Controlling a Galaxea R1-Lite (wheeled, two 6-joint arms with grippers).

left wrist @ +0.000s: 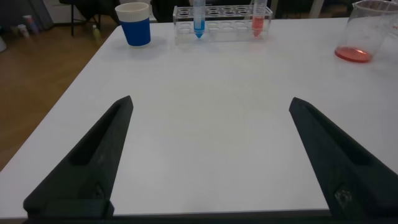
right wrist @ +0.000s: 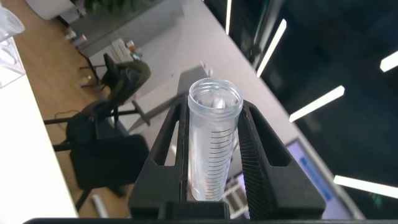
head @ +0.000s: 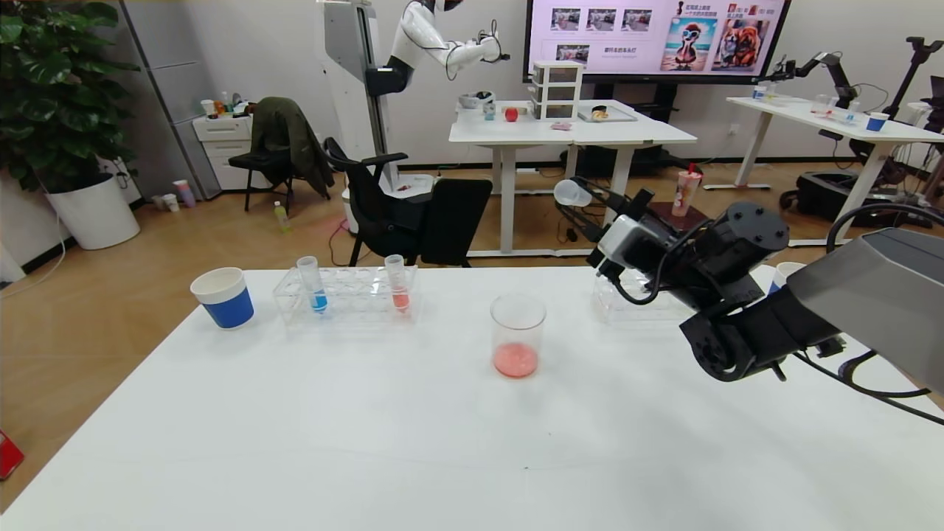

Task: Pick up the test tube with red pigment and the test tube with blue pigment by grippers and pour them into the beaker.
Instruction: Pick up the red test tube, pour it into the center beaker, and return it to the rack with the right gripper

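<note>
The test tube with blue pigment (head: 313, 284) and the test tube with red pigment (head: 397, 284) stand upright in a clear rack (head: 354, 299) at the back left; both show in the left wrist view (left wrist: 198, 18) (left wrist: 257, 18). The beaker (head: 518, 332) stands mid-table with a little salmon-red liquid in its bottom. My right gripper (head: 584, 200) is raised to the beaker's right and behind it, shut on an empty clear graduated tube (right wrist: 211, 143) that lies tilted with its mouth toward the left (head: 571, 193). My left gripper (left wrist: 211, 101) is open and empty over bare table near the front.
A blue-banded paper cup (head: 223, 296) stands left of the rack. A second clear rack (head: 627, 302) and another paper cup (head: 783, 271) sit behind my right arm. The beaker also shows in the left wrist view (left wrist: 367, 31).
</note>
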